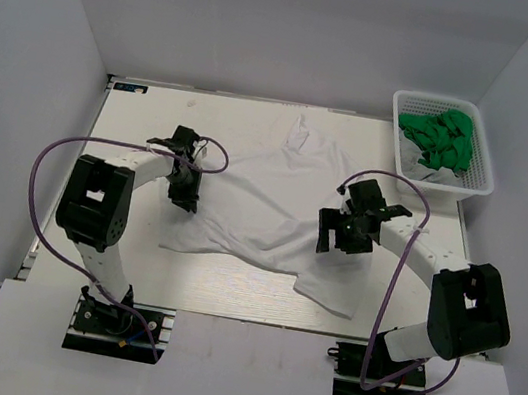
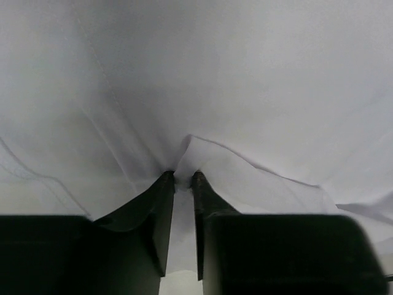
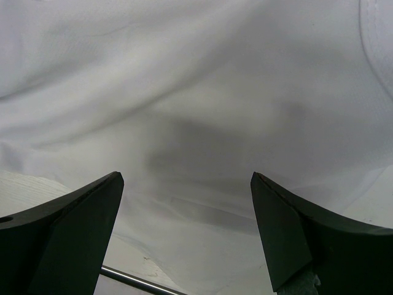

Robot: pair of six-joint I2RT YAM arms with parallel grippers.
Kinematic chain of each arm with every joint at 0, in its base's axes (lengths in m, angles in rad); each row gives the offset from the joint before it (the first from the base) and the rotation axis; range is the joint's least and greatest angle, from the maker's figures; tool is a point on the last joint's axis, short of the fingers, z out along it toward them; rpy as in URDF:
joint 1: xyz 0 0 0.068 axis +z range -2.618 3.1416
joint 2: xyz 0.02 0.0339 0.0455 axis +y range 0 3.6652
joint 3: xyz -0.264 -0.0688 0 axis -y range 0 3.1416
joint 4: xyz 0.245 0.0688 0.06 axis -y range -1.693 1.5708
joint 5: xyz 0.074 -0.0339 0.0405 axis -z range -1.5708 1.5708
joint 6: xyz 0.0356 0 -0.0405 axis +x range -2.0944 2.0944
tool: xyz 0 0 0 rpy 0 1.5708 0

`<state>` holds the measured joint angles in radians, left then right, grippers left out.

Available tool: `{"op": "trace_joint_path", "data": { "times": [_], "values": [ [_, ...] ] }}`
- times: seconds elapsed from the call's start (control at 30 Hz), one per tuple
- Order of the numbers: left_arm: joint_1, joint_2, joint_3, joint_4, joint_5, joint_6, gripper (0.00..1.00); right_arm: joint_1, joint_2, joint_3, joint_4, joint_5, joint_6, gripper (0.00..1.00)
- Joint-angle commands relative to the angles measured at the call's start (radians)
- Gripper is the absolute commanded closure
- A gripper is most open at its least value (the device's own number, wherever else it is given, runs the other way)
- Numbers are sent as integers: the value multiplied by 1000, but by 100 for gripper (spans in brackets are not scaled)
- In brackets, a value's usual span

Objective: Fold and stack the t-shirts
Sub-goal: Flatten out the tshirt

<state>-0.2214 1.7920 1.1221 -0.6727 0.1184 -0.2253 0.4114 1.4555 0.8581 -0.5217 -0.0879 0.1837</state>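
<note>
Left gripper (image 2: 182, 176) up close: jaws nearly together, nipping a raised ridge of the white t-shirt (image 1: 262, 207) at its left edge. Narrow slit between the tips, cloth caught in it. Reads as a pinch, not a firm clamp.

Right gripper (image 3: 184, 178): spread wide, hovering low over the right half of the same shirt, holding nothing.

Shirt location: mid-worktop, between the two arms. Lying open and skewed, rumpled, one end reaching toward the far edge, one corner close to the near edge. Plain white, creases running across it in both wrist views. Neck label not made out.

Progress, as a judgement: early. No fold made, no clean edges, no stack anywhere in view. Looks like the flatten-and-square step before the first fold. Left to do: smooth it out, fold it, place it, then repeat for any others.

Further out: white mesh basket (image 1: 407, 100) at the far right corner, partly off the worktop edge, holding bunched green cloth (image 1: 442, 136) over something pale. Cannot tell whether those are shirts too.

Worktop (image 1: 155, 124): pale wood-grain board, bare strip along the near edge and at the left. Purple cables (image 1: 47, 161) looping off both arms.

Room: plain grey-white panels closing in the back and both sides, even light, soft shadows.
</note>
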Motion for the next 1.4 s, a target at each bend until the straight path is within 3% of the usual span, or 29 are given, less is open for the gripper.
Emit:
{"op": "trace_joint_path", "data": {
  "times": [0.0, 0.13, 0.23, 0.47, 0.67, 0.73, 1.07, 1.17, 1.3, 1.37],
  "values": [
    [-9, -3, 39, 1, 24, 9, 74, -6, -27, -10, 12, 7, 5, 10],
    [-9, -17, 80, -40, 11, 9, 90, -5, -29, -13, 11, 19, 8, 10],
    [-9, -45, 113, -106, -13, 9, 92, -6, -37, -14, 15, 23, 13, 10],
    [-9, -108, 153, -280, -103, -58, 92, -6, -46, -30, 26, 40, 20, 10],
    [-9, -175, 162, -436, -132, -109, 86, -9, -44, -40, 23, 65, 26, 10],
    [-9, -206, 171, -467, -132, -121, 78, -8, -38, -45, 26, 65, 30, 10],
    [-9, -296, 61, -459, -43, -171, 74, -5, -66, -62, 54, 51, 26, 10],
    [-9, -310, 41, -446, -22, -183, 78, -3, -83, -70, 57, 43, 30, 10],
    [-9, -330, 41, -473, -22, -183, 100, -5, -95, -77, 54, 48, 30, 10],
    [-9, -358, 50, -508, -22, -183, 100, -6, -98, -77, 54, 56, 34, 10]
  ]
}}
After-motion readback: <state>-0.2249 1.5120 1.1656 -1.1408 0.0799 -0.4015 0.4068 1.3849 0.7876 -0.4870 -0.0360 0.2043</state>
